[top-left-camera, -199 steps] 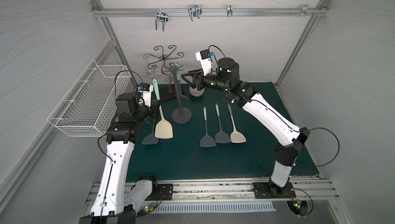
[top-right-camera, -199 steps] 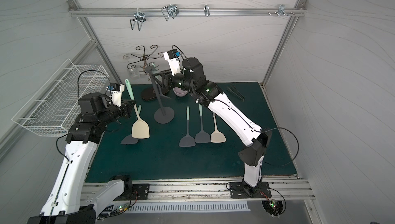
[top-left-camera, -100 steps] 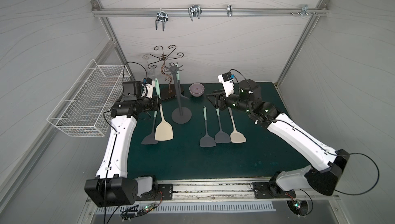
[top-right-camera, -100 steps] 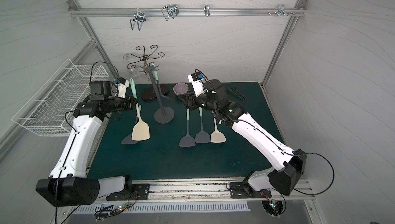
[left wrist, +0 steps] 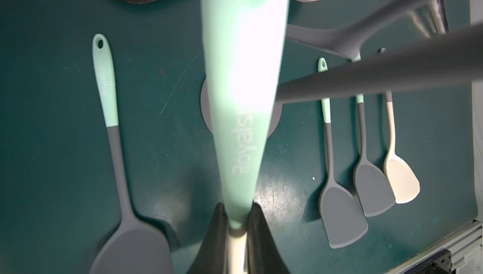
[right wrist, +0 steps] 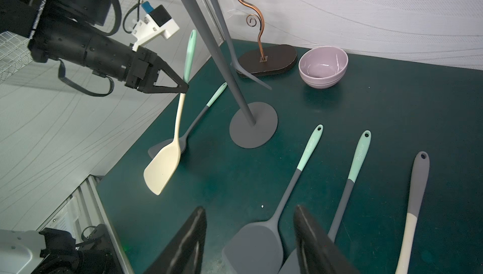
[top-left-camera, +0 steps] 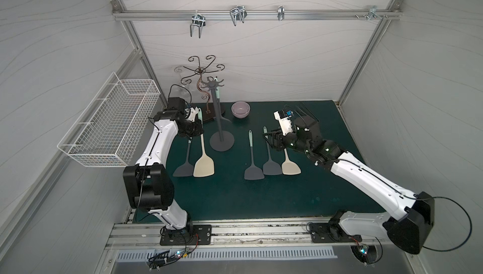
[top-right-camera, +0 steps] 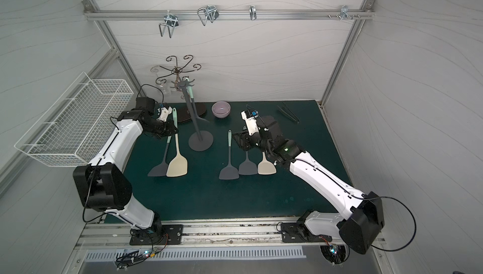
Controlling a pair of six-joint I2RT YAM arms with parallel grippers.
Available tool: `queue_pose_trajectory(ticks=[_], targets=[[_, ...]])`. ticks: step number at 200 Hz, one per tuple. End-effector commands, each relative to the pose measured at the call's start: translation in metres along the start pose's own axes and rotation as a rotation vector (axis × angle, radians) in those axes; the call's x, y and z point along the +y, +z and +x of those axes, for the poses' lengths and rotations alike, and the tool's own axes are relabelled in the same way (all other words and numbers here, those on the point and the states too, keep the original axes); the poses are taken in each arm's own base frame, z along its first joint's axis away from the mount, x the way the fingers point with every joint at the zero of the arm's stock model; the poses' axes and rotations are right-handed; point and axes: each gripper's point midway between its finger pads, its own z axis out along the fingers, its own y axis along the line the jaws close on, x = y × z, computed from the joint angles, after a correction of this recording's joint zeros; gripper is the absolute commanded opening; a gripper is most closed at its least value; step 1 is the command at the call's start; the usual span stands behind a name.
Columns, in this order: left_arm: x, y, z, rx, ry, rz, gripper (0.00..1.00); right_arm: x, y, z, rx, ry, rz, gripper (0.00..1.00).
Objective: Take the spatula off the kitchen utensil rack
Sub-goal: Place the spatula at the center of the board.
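Nearest, the right gripper (right wrist: 249, 208) hovers with its jaws apart and empty above a row of three spatulas (top-left-camera: 271, 168) lying on the tabletop (top-left-camera: 235, 202); it is best kept there, out of the way. Further in, the cream spatula (right wrist: 163, 165) is already clear of the kitchen utensil rack (right wrist: 218, 58). The left gripper (right wrist: 184, 88) is clamped on it where the mint handle meets the cream shaft, so the blade hangs low beside a lying grey spatula (right wrist: 194, 123); whether the blade touches the tabletop I cannot tell. The step in hand looks like setting it down. Lower until the blade rests, then tip the handle down alongside the grey one, away from the rack's pole close by. Part the jaws only once the whole length is supported, or it may flop onto its neighbour. Beyond, a hanging grey spatula (right wrist: 224, 32) is on a prong of the rack, so avoid nudging the pole
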Motion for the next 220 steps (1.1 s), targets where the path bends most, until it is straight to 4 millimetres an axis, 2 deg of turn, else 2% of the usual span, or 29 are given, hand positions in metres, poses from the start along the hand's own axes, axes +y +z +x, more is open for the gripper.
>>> queue_pose_trajectory(ticks=[1,50,86,150,187,192,220], targets=[[0.000,0.002,-0.015,0.009,0.033,0.012,0.00,-0.006,0.003,-0.002,-0.018,0.008,0.021,0.56],[0.003,0.035,-0.020,0.110,0.086,-0.051,0.00,-0.013,0.007,0.000,-0.023,0.031,0.028,0.56],[0.016,0.053,-0.024,0.147,0.057,-0.118,0.00,-0.016,0.006,0.002,-0.018,0.029,0.036,0.56],[0.030,0.090,-0.008,0.243,-0.013,-0.132,0.00,-0.016,0.008,0.005,-0.007,0.035,0.031,0.56],[0.036,0.105,-0.006,0.278,-0.019,-0.137,0.00,-0.015,0.012,0.009,0.009,0.046,0.022,0.56],[0.035,0.103,-0.016,0.256,-0.009,-0.135,0.00,-0.015,0.013,0.009,0.012,0.050,0.020,0.55],[0.039,0.114,-0.018,0.282,-0.008,-0.140,0.00,-0.013,0.018,0.012,0.030,0.065,0.004,0.55]])
